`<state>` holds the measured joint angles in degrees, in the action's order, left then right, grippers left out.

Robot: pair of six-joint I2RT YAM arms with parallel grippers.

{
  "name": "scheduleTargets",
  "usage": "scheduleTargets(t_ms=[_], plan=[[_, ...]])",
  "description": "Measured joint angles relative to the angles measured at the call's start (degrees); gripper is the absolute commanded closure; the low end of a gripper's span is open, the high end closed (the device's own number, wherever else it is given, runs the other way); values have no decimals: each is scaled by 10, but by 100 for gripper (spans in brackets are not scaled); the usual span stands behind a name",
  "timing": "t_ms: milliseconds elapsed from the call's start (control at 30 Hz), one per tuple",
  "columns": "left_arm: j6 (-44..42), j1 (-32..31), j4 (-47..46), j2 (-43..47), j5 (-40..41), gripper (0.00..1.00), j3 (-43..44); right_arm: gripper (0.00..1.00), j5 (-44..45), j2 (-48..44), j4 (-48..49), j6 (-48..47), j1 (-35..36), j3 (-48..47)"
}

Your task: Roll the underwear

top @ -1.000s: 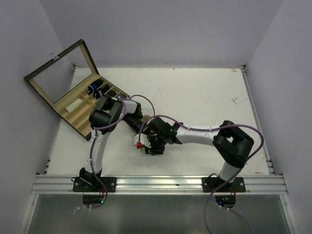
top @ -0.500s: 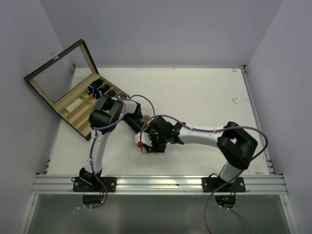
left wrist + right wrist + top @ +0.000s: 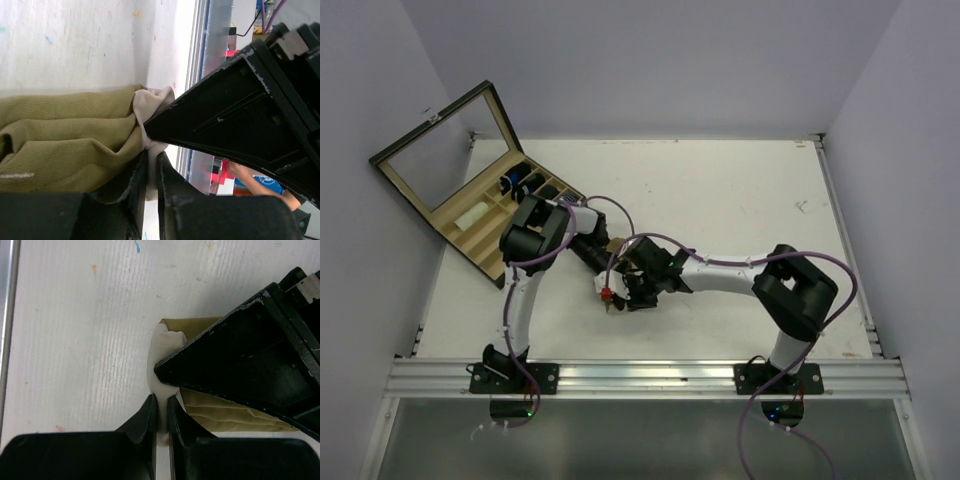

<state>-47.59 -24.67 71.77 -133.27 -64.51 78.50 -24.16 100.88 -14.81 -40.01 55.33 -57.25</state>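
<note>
Jaws pinched nearly closed on both arms | left gripper (image 3: 152, 165) nips the pale edge of the olive underwear (image 3: 65, 130) | right gripper (image 3: 161, 407) bites that same pale edge, nose to nose with the left | underwear lies bunched on the white table (image 3: 75, 315), front-centre | wooden organizer box (image 3: 470, 218) well apart, far left

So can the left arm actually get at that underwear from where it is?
Looks like yes: the left gripper is right at the underwear, its tips pinching the pale edge. The right gripper crowds in close beside it, gripping the same edge, but does not block it.
</note>
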Motion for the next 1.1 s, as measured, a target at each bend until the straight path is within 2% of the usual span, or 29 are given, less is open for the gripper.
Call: scheduleTargets(t_ms=[100, 133, 233, 467, 567, 667, 767, 867, 967, 1100], plan=[[-3, 8, -10, 20, 0, 65, -25, 100, -42, 17, -9, 6, -15, -18], [-3, 12, -18, 34, -1, 56, -39, 100, -59, 25, -12, 10, -20, -24], [-6, 26, -50, 97, 8, 46, -75, 100, -115, 50, -23, 20, -42, -46], [19, 125, -175, 242, 49, 45, -117, 100, -219, 111, -72, 46, -79, -101], [54, 182, -232, 299, 65, 49, -135, 100, -259, 139, -90, 63, -87, -125], [79, 233, -292, 382, 90, 51, -161, 100, -303, 172, -113, 82, -101, -152], [71, 250, -341, 487, 113, 53, -202, 100, -346, 212, -147, 103, -116, -187], [29, 220, -376, 624, 150, 55, -281, 100, -391, 256, -187, 126, -131, -226], [-6, 127, -408, 731, 200, 54, -372, 100, -424, 298, -231, 150, -140, -267], [-25, 13, -429, 786, 261, 53, -466, 100, -450, 337, -268, 188, -145, -303]])
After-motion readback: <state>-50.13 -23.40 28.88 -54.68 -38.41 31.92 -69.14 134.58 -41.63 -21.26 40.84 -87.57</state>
